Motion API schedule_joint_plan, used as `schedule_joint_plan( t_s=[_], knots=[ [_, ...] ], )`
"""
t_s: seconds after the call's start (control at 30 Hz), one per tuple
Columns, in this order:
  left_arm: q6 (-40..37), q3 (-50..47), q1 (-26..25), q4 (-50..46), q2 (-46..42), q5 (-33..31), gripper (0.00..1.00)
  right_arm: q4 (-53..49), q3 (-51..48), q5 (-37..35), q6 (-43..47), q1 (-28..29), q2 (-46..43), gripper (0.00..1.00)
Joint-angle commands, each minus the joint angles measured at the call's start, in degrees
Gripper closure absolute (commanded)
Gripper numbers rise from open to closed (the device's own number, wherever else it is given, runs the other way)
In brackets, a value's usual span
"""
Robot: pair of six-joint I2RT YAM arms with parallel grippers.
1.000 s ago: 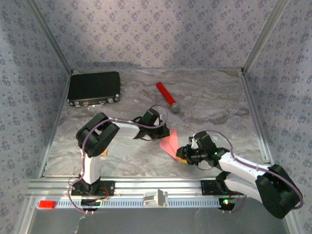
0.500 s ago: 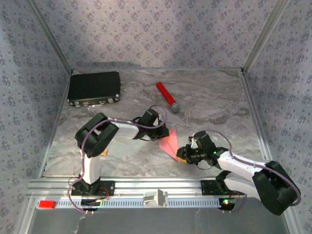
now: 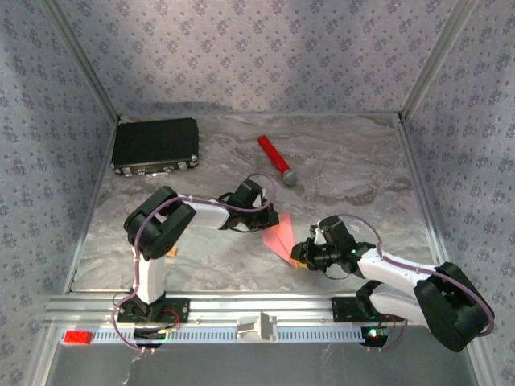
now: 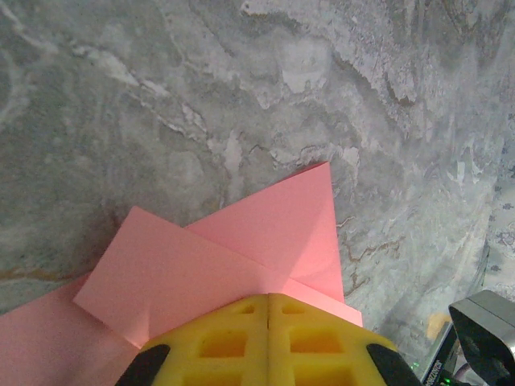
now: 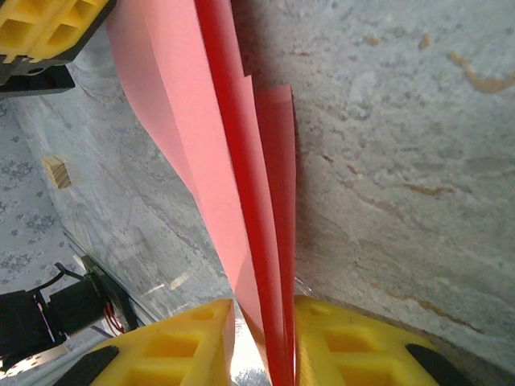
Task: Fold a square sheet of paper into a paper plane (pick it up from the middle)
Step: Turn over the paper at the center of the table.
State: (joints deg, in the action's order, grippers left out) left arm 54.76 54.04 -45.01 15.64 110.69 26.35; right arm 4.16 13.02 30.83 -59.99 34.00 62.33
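Right fingers [image 5: 261, 342] astride pink paper [image 5: 241, 161], no writing

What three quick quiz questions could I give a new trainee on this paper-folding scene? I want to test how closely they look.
1. True or false: the left gripper has its yellow fingers shut and rests on the folded pink paper.
2. What runs between the right gripper's fingers? A) the red cylinder B) layered edges of the pink paper C) the black case
3. In the top view, which lies nearer the back wall: the black case or the red cylinder?

Key: 1 true; 2 B; 3 the black case, though only slightly.
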Motion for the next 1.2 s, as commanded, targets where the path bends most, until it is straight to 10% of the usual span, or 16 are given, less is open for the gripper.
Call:
schedule_joint_plan(
  t_s=[0.0, 1.17],
  knots=[
    [0.2, -0.6, 0.3, -0.6, -1.5, 0.1, 1.00, 0.3, 1.3, 0.4, 1.2, -0.1, 0.4, 0.74],
    [0.1, 1.5, 0.3, -0.5, -3.0, 1.0, 0.88, -0.8, 0.6, 0.8, 2.4, -0.8, -1.5, 0.88]
  ],
)
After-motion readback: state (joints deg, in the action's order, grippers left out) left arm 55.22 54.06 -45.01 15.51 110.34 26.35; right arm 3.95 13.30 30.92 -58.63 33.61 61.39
